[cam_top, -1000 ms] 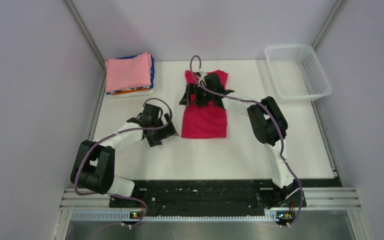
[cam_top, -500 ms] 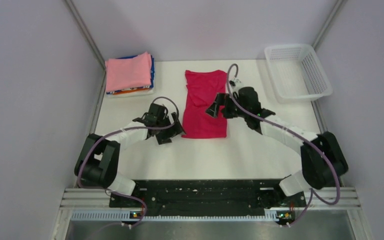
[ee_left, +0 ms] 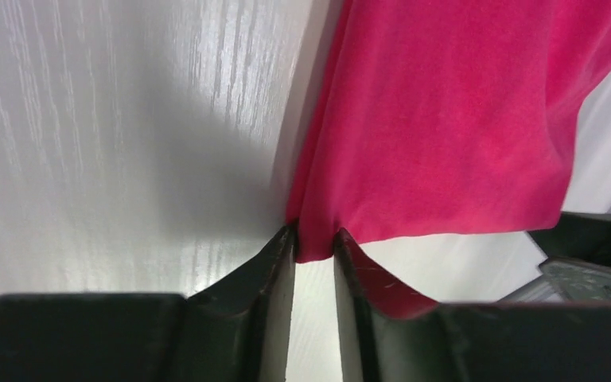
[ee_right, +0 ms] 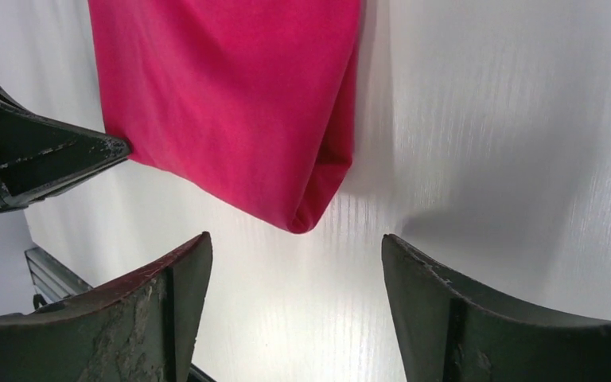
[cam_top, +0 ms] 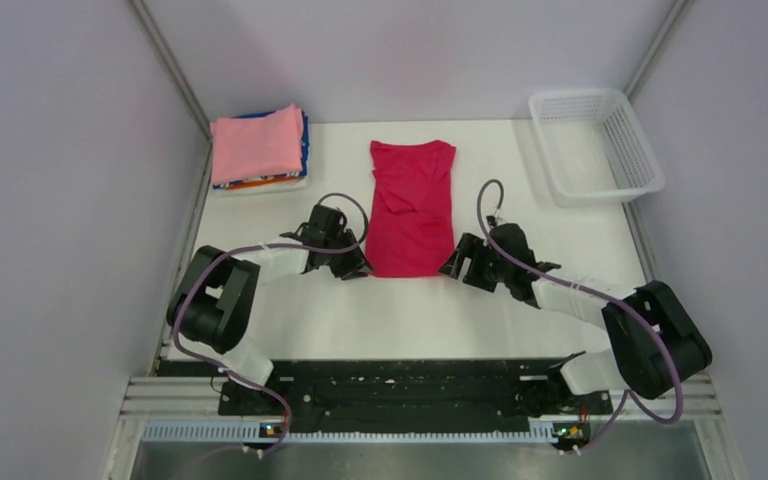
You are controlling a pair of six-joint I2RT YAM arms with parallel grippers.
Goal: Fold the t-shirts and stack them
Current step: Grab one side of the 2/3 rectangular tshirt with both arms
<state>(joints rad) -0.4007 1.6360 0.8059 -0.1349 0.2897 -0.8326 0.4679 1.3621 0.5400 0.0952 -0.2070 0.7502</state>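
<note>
The red shirt (cam_top: 412, 210) lies mid-table as a long strip, collar end far, hem near; both arms reach in low at its near corners, one on each side, which I judge is the set-up for carrying the hem away to the collar end in a half-fold.

The left gripper (ee_left: 316, 240) has the near-left corner between its fingertips (ee_left: 286, 247); the jaws stand narrow and the cloth bunches there, so it looks like a pinch on the shirt, though how firm it is I cannot tell.
The right gripper (ee_right: 294, 248) is spread wide, jaws either side of the near-right corner and short of it; nothing is held yet, and it would need to push on and close before any lift.

Room is good; bare table (cam_top: 410, 315) runs along both long edges of the shirt and in front of the hem.
The stack (cam_top: 258, 150), pink shirt (cam_top: 255, 140) on top, sits at the far left by the wall, well apart from the shirt; the basket (cam_top: 595, 140) is at the far right, also well apart.
The collar end lies near the table's far edge, so the fold should land on the shirt itself.
</note>
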